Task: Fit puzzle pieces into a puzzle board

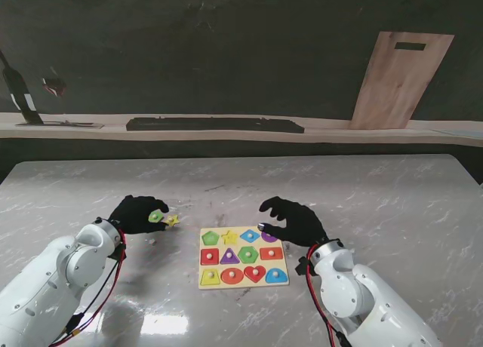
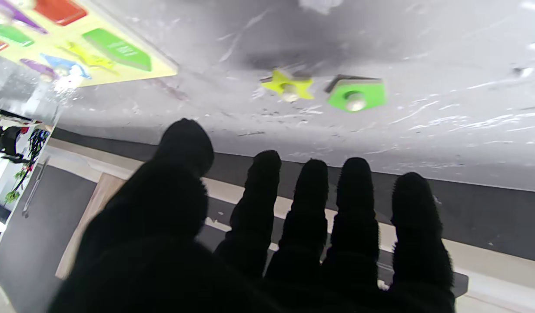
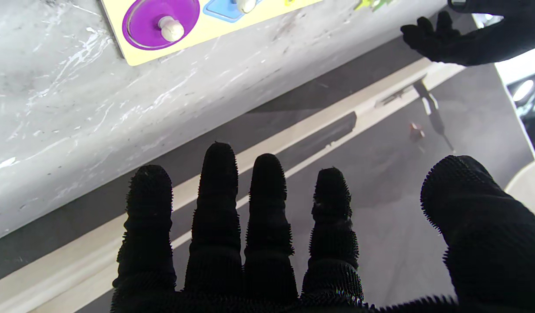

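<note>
puzzle board cut off by the left wrist view's edge; right hand partly hides the purple piece.

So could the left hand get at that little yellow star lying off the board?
Probably yes. The left hand hovers open right by the yellow star, which lies loose on the table beside the green pentagon, with nothing between fingers and star.

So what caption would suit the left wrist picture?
Open left hand hovering near the loose green pentagon and yellow star, beside the puzzle board.
</note>
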`<action>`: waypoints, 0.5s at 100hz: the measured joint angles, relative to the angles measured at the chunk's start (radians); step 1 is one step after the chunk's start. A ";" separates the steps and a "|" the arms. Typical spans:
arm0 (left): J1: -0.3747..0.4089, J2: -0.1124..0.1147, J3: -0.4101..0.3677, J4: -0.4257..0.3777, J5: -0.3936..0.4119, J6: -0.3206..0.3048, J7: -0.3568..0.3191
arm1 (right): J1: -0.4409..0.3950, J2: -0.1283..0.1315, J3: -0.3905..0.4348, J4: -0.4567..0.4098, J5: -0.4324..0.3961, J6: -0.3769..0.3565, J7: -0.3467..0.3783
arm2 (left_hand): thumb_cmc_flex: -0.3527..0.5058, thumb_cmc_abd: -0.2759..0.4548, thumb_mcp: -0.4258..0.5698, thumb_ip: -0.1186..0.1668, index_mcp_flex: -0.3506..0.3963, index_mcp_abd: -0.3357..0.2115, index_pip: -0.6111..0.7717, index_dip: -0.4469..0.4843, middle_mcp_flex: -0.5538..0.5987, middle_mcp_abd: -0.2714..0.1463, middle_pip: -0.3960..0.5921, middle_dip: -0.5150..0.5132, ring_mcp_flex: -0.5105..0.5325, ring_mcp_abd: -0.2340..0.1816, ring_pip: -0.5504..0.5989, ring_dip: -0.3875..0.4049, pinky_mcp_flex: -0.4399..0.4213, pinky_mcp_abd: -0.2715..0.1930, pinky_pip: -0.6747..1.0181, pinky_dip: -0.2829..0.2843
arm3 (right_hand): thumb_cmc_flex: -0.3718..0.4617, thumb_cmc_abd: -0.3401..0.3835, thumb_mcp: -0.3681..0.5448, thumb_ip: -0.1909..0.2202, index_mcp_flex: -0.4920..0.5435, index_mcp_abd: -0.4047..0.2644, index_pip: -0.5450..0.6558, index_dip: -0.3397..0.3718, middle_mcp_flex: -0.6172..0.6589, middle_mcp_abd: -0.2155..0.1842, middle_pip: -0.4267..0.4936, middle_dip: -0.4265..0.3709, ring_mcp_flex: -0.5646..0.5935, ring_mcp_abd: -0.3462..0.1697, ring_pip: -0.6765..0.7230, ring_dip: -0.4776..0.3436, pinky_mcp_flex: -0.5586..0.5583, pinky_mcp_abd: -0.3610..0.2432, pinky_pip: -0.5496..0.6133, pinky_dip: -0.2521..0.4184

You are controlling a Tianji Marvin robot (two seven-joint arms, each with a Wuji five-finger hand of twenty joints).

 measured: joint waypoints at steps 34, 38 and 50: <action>-0.087 0.020 0.052 0.135 0.059 -0.005 0.031 | 0.030 0.001 -0.036 0.020 -0.002 0.039 0.011 | 0.048 -0.013 0.138 0.000 0.000 -0.017 -0.003 -0.001 0.000 -0.025 -0.001 0.000 0.000 -0.017 -0.012 0.000 -0.003 0.000 -0.007 0.000 | 0.000 0.000 0.000 0.000 0.000 0.000 0.000 0.000 0.000 0.000 0.000 0.000 0.000 0.000 0.000 0.000 0.000 0.000 0.000 0.000; -0.100 0.021 0.064 0.152 0.065 -0.005 0.039 | 0.032 0.001 -0.038 0.022 0.001 0.041 0.016 | 0.057 -0.022 0.149 0.000 0.000 -0.019 -0.003 -0.001 0.000 -0.032 -0.001 0.000 0.000 -0.017 -0.012 0.003 -0.001 0.000 -0.007 0.000 | 0.000 0.000 0.000 0.000 0.000 0.000 0.000 0.000 0.000 0.000 0.000 0.000 0.000 0.000 0.000 0.000 0.000 0.000 0.000 0.000; -0.141 0.025 0.107 0.198 0.070 -0.005 0.054 | 0.036 0.001 -0.040 0.027 0.000 0.041 0.021 | 0.064 -0.022 0.173 0.000 0.000 -0.031 0.020 -0.001 0.000 -0.041 -0.001 0.000 0.000 -0.030 -0.012 0.006 0.002 0.000 -0.007 0.000 | 0.000 0.000 0.000 0.000 0.000 0.000 0.000 0.000 0.000 0.000 0.000 0.000 0.000 0.000 0.000 0.000 0.000 0.000 0.000 0.000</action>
